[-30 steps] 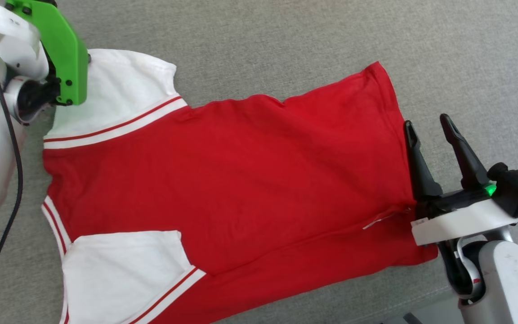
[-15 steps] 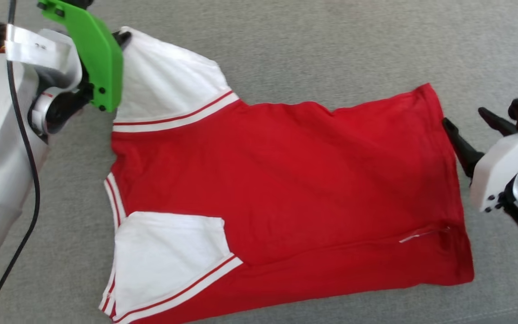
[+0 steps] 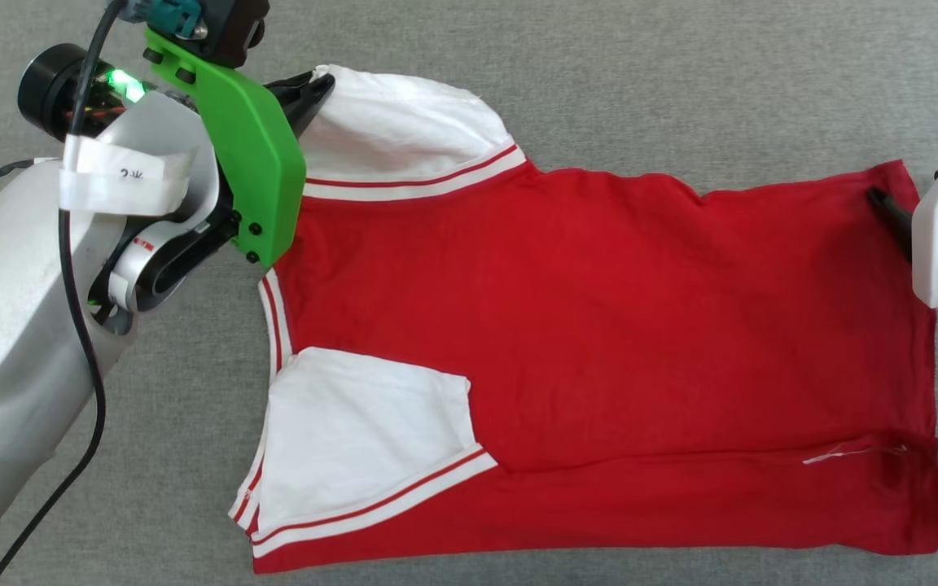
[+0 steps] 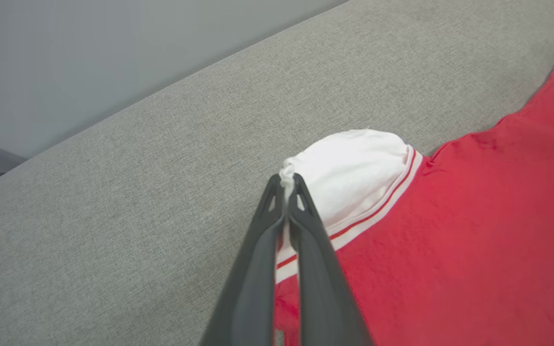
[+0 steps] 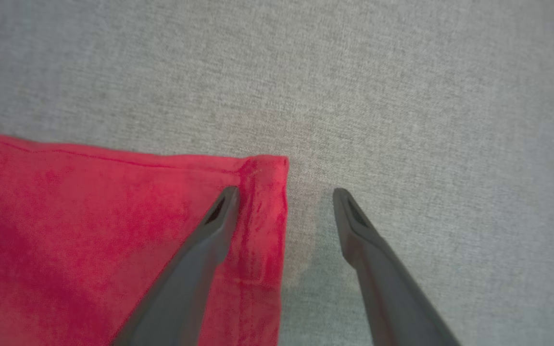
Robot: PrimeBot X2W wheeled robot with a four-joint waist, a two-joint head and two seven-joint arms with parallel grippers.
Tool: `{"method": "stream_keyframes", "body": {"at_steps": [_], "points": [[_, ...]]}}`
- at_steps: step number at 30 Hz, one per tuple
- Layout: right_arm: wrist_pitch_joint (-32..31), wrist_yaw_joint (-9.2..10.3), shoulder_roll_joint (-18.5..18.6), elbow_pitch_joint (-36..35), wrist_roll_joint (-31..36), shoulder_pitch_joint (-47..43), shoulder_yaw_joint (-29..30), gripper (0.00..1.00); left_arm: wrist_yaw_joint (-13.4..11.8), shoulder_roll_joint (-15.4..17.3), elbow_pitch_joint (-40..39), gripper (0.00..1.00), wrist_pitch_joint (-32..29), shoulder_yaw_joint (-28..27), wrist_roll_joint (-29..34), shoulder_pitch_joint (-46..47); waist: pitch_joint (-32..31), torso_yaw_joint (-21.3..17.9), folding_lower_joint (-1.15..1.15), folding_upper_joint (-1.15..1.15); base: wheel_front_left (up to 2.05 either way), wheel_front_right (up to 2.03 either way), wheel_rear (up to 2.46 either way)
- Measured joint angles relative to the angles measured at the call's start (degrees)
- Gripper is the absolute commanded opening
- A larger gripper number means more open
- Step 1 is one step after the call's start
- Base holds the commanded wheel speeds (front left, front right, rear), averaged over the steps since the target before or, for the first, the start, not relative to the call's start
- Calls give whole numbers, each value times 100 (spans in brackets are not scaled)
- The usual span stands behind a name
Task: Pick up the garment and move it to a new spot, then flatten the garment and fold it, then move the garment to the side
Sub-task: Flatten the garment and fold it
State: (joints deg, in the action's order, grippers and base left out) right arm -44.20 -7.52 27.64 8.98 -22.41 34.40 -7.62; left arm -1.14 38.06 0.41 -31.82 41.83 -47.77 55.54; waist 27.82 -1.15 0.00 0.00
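The garment (image 3: 599, 325) lies spread on the grey fabric surface, plain red side up, with one white sleeve at the far left and the other folded onto the body at the near left. My left gripper (image 4: 286, 180) is shut on the edge of the far white sleeve (image 3: 396, 122), at the garment's upper left in the head view. My right gripper (image 5: 284, 192) is open at the far hem corner. Its left finger hangs over the red cloth (image 5: 89, 216) and its right finger over bare surface. In the head view one dark finger (image 3: 891, 216) of it shows at that corner.
Grey fabric surface (image 3: 599, 81) stretches all around the garment. Its far edge meets a plain grey wall (image 4: 65, 57) in the left wrist view. A black cable (image 3: 70, 325) hangs along my left forearm.
The head camera has turned, so the whole picture has shifted right. My right gripper went from beside the hem's middle to its far corner. The left gripper stays shut on the sleeve.
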Motion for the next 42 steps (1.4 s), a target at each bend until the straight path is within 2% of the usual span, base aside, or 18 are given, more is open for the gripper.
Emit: {"method": "stream_keyframes", "body": {"at_steps": [6,7,8,9,14,24,36,42], "points": [[-229,10,101,309,-207,154,-336,100,-21,21,-207,0,4,0,0,-43,140,164,0,0,0,0,0],[-271,10,153,309,-248,156,-399,60,-21,21,-211,0,9,-1,0,-57,149,179,0,0,0,0,0],[-292,16,189,315,-303,157,-450,27,-21,25,-213,0,10,-2,0,-69,157,195,-1,0,0,0,0],[-298,24,216,316,-365,157,-500,0,-21,32,-209,0,32,-3,0,-82,162,208,0,0,0,0,0],[-171,14,215,363,-487,157,-624,0,-20,47,-116,0,157,-25,-1,-115,117,216,0,0,0,0,0],[809,-1,77,806,-547,60,-352,0,-19,32,282,0,480,-51,-110,-507,-287,200,0,0,0,0,0],[1897,-1,-38,812,-1184,-726,35,0,-70,-22,450,0,888,-13,-430,-1373,-1096,237,0,0,0,0,0],[2173,-1,-67,708,-1652,-1290,104,0,-171,-69,343,0,1073,-7,-812,-2187,-1513,288,-1,0,0,0,0]]}}
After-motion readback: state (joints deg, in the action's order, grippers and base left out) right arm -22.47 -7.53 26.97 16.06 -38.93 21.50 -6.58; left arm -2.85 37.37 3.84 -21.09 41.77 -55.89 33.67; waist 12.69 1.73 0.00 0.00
